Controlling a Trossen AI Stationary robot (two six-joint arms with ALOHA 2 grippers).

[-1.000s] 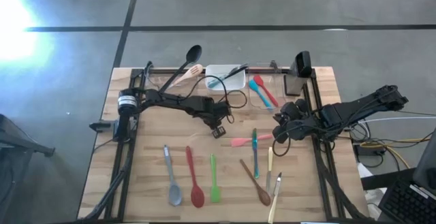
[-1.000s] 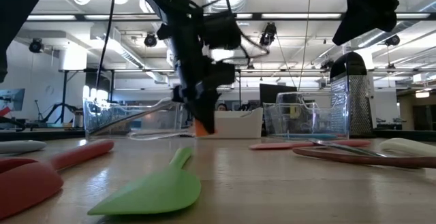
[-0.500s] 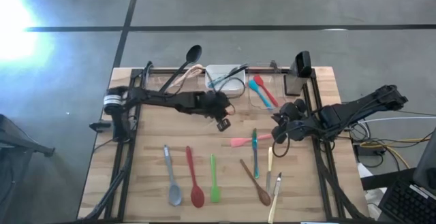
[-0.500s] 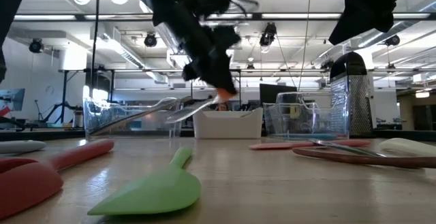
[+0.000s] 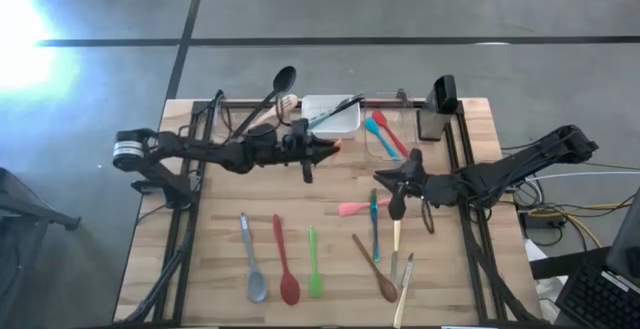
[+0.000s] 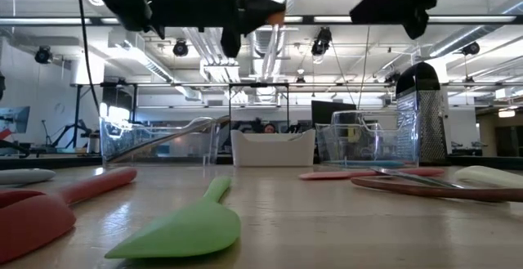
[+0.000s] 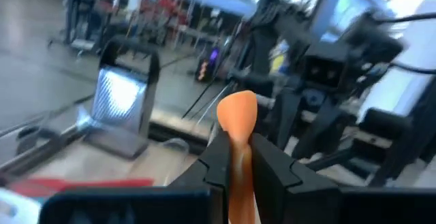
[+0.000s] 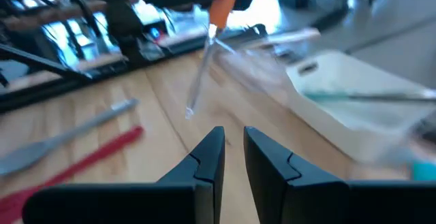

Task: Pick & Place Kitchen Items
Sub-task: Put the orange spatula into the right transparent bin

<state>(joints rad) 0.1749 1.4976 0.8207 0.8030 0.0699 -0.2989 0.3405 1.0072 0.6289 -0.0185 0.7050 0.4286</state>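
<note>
My left gripper (image 5: 335, 146) hangs above the table's far middle, pointing level toward the right edge. It is shut on an orange-ended utensil (image 7: 237, 115). My right gripper (image 5: 383, 177) hovers over the pink spatula (image 5: 358, 207). Its fingers (image 8: 211, 149) are nearly together, with nothing between them. On the near part of the table lie a grey spoon (image 5: 252, 264), a red spoon (image 5: 284, 264), a green spatula (image 5: 315, 264), a wooden spoon (image 5: 375, 269), a teal spatula (image 5: 374, 224) and cream-handled cutlery (image 5: 396, 239). My left gripper pinches the utensil's orange part (image 7: 238, 159) between its two fingers, which lie along it. The rounded orange end (image 7: 237, 112) sticks out past the fingertips. A thin pale shaft (image 8: 199, 74) hangs slanting below the orange part. The utensil is lifted clear of the table.
Along the far edge stand a clear tub (image 5: 255, 117) holding a black spoon (image 5: 275, 87), a white tub (image 5: 332, 114) with a utensil in it, and a clear tub (image 5: 385, 134) with red and blue spatulas. A grater (image 5: 440, 99) stands at the far right.
My left gripper has risen and gone toward the far edge, tipping from pointing down to level. The orange-ended utensil came up with it, clear of the table. My right gripper has shifted a little toward the table's left and tipped up toward level.
</note>
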